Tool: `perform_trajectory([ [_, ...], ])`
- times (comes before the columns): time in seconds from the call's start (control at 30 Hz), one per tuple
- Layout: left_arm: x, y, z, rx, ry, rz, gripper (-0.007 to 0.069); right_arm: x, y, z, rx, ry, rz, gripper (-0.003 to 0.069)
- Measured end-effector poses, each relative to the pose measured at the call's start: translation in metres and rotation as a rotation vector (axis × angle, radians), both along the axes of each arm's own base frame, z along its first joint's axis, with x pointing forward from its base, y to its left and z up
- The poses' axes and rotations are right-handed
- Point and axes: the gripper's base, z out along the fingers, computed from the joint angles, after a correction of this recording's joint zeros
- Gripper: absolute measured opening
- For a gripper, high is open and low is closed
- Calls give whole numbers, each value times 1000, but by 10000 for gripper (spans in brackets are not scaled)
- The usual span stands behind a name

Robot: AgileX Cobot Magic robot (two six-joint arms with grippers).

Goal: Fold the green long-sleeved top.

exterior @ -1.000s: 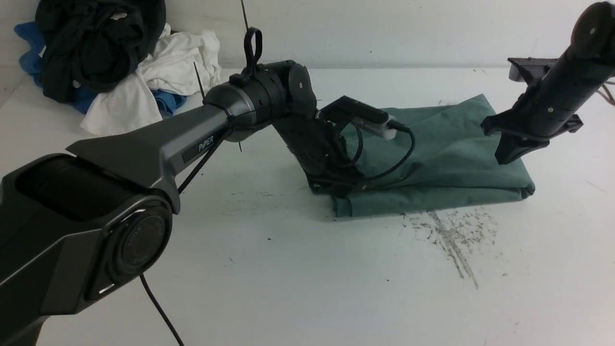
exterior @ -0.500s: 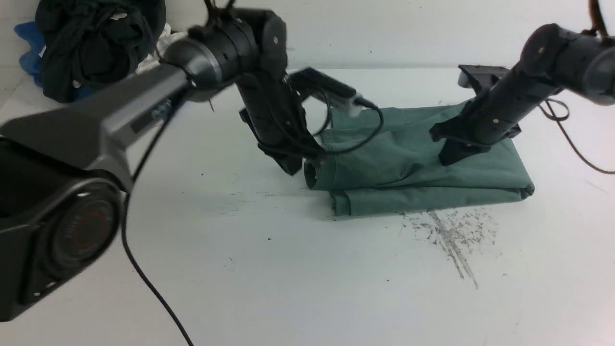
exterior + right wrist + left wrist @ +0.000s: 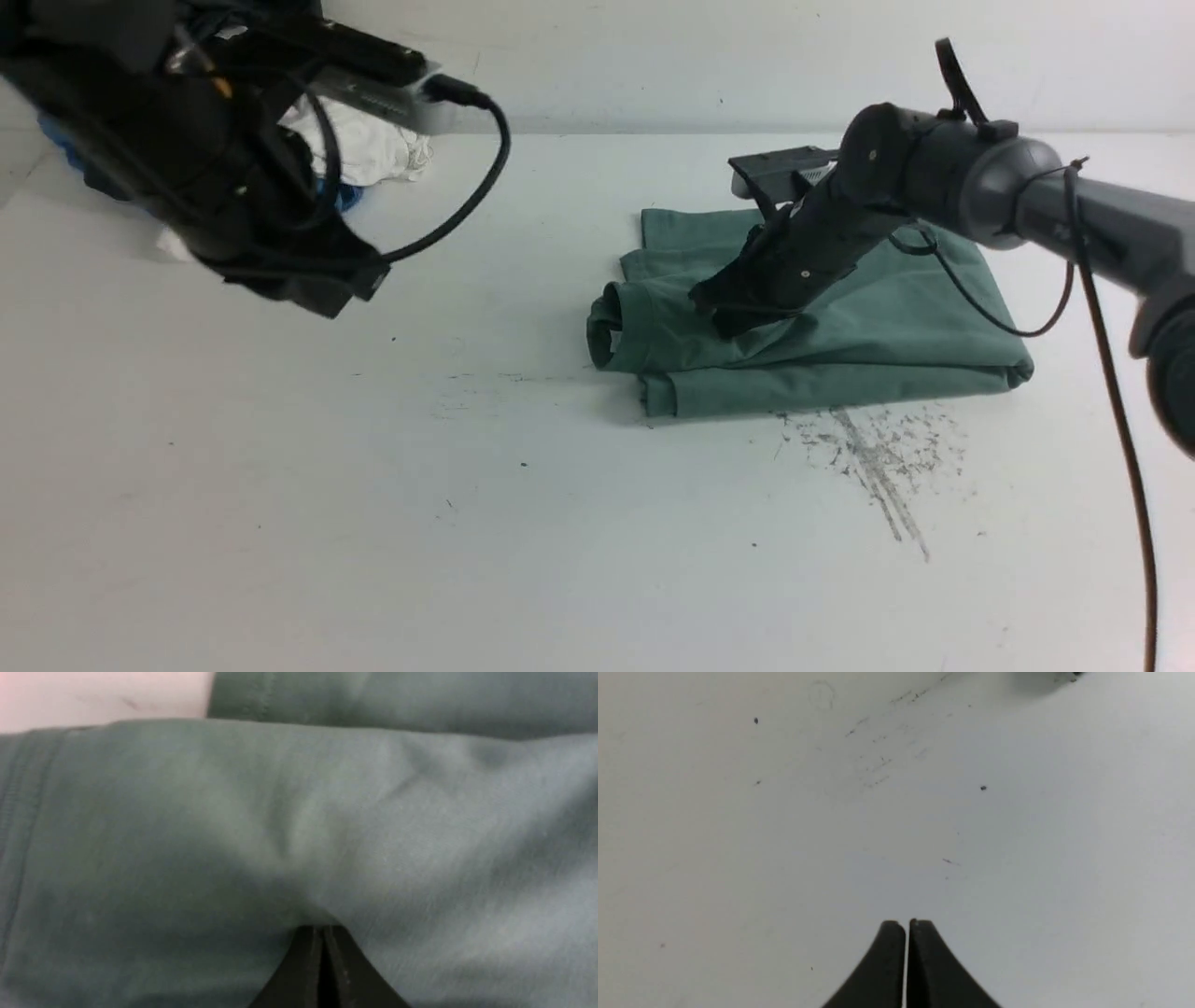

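Left end effector (image 3: 322, 291) now pulled well clear of the green long-sleeved top (image 3: 896, 317), tips closed on nothing above bare bench (image 3: 467, 523). Right end effector (image 3: 738, 322) moved in, tips closed, holding nothing, pressing the top layer mid-bench. Looks like final flattening of a nearly complete fold; rolled edge nearest the left arm still loose.

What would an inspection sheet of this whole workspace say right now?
Surface: white table, scuffed with dark marks in front of the top.
Job's things: green top, folded into a compact bundle.
Clutter: clothes pile at far left.
Grippers: left gripper shut, empty, above bare table; right gripper shut, tips pressing the top.
Cables: black cable hanging from the right arm.
Surroundings: plain wall behind.
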Motion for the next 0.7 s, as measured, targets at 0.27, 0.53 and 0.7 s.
perform_trajectory([
  [0.27,-88,23,-5,-24,-107,21,-7,-16,58,-2,21,-89,85,-14],
  [0.53,-131,35,-22,-21,-156,34,-7,-24,55,27,-39,-138,133,-14],
  [0.7,-165,48,-12,-21,-367,49,-7,-48,34,128,-121,-318,169,-14],
])
